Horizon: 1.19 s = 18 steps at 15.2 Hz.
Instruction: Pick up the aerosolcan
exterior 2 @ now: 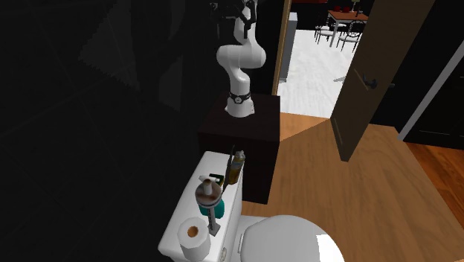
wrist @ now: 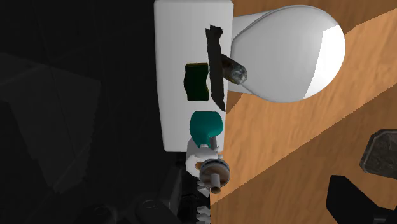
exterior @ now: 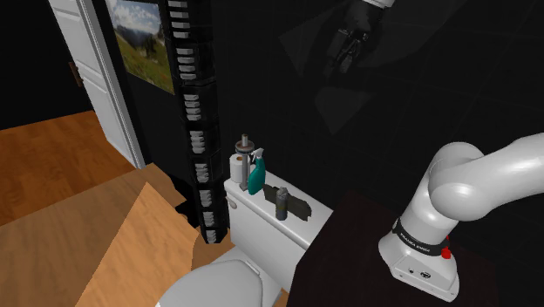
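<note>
Aerosol can (exterior: 281, 202): small upright cylinder, dull grey with an olive cast. It stands on the toilet tank lid (exterior: 261, 199), at the lid's front edge on the bowl side, toward the end nearest the stand.

A dark cloth strip (exterior: 301, 208) lies just beside it, possibly touching. The teal spray bottle (exterior: 255, 174) and paper roll (exterior: 236, 164) sit toward the lid's other end.

Handling, as judged: stiff-walled, probably light, smooth and round, so liable to slip or topple off the front edge if nudged. Best hold looks to be mid-body, across the width, below the cap.

Gripper (exterior: 340, 59): hangs high above the lid against the dark wall, well apart from the can and touching nothing. Cannot tell whether it is spread or pressed together. Nothing visibly carried.
</note>
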Each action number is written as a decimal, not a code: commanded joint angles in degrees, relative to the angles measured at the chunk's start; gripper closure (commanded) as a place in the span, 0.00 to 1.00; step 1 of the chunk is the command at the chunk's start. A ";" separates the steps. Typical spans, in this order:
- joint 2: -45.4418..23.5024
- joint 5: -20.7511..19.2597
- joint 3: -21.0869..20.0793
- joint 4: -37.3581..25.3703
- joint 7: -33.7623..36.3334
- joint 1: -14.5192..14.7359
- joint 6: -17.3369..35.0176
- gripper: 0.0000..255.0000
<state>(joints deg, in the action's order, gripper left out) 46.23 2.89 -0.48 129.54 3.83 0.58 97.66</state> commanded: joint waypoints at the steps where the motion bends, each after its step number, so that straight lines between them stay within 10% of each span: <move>1: 0.00 0.00 0.00 0.00 0.00 0.00 0.00 0.00; 18: -15.03 -0.34 -6.96 19.33 6.31 -0.13 27.51 0.00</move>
<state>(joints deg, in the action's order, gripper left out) 32.44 2.62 -6.95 148.20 9.59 0.44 123.60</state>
